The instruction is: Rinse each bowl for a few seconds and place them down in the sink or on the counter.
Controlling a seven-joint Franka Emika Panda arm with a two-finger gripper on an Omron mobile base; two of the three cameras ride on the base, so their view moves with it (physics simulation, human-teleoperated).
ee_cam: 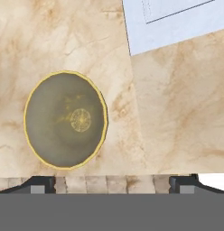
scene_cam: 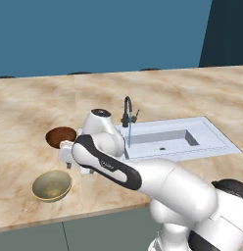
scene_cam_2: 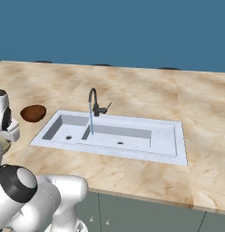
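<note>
The pale olive-gold bowl (ee_cam: 65, 119) sits upright on the counter (scene_cam: 25, 108), left of the sink (scene_cam: 177, 139), and shows again as the olive-gold bowl (scene_cam: 52, 185) near the counter's front edge. My gripper (ee_cam: 111, 184) hangs open above the counter, just to the right of this bowl, with nothing between its fingers. The dark reddish-brown bowl (scene_cam: 60, 136) rests farther back beside the sink's left end, and appears from the other side as the brown bowl (scene_cam_2: 33, 113). A thin blue stream of water falls from the dark faucet (scene_cam: 127, 112) into the basin below it.
The white sink (scene_cam_2: 110, 131) has two basins, each with a small drain. Its corner (ee_cam: 177, 22) lies close to the olive bowl. My own white arm crosses the counter between the bowls and the sink. Grey-green cabinet fronts (scene_cam_2: 146, 213) run below.
</note>
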